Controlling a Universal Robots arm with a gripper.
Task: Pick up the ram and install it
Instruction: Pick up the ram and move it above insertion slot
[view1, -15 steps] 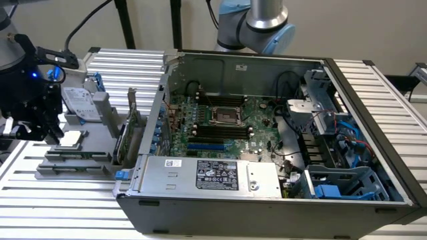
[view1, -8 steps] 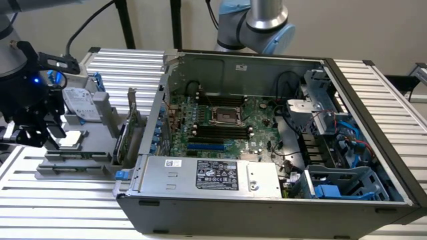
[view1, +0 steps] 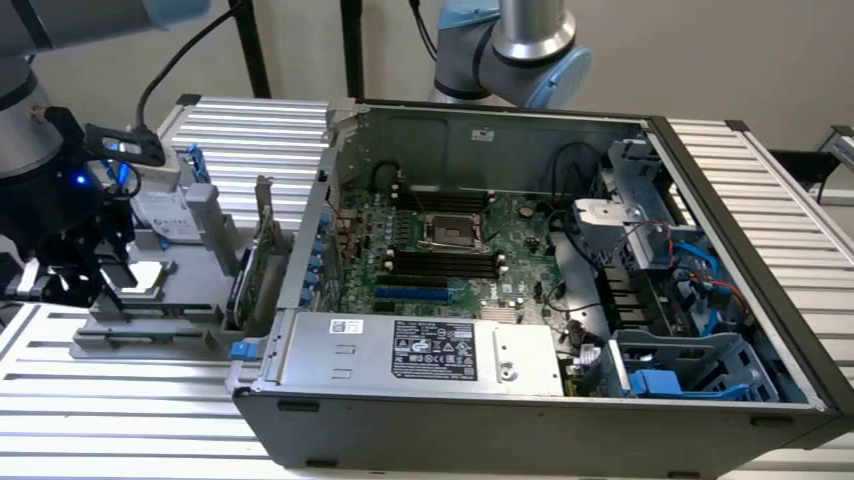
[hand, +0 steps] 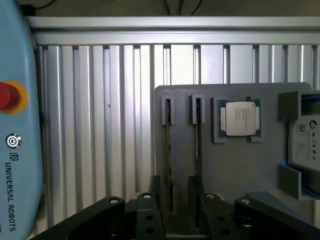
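Note:
Two ram sticks stand on edge in slots of a grey fixture: one ram stick and a second beside it. My gripper hovers over the near end of the fixture. It is open, with one black finger by the first stick and the other over the second. Nothing sits between them. In the exterior view the gripper is over the fixture at that view's left, beside the open computer case. The black memory slots on the motherboard lie bare.
A silver processor chip rests in the fixture next to the sticks, with a drive beyond it. An upright expansion card stands between fixture and case. Ribbed metal table surrounds all. A second robot arm stands behind the case.

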